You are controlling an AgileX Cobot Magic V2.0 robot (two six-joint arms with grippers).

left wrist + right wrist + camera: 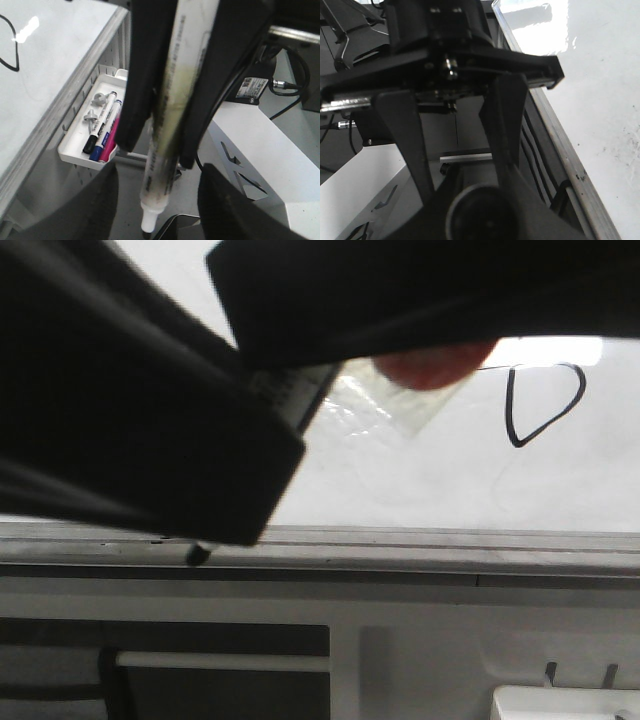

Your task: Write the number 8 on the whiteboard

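The whiteboard (450,480) is glossy white with a grey edge rail. A thin black pointed loop of the number 8 (540,405) shows on it at the right; its upper part is hidden behind a dark arm. A piece of that line also shows in the left wrist view (11,47). My right gripper (157,152) is shut on a white marker (170,125), whose black tip (147,229) points off the board's edge, past the rail. My left gripper (465,175) is open and empty, beside the board's edge (560,145).
A white tray (75,150) with several markers hangs below the board's rail, also low right in the front view (560,705). Dark arms (130,390) block the upper left of the front view. A red-orange blob (430,365) and clear tape (400,405) sit under the upper arm.
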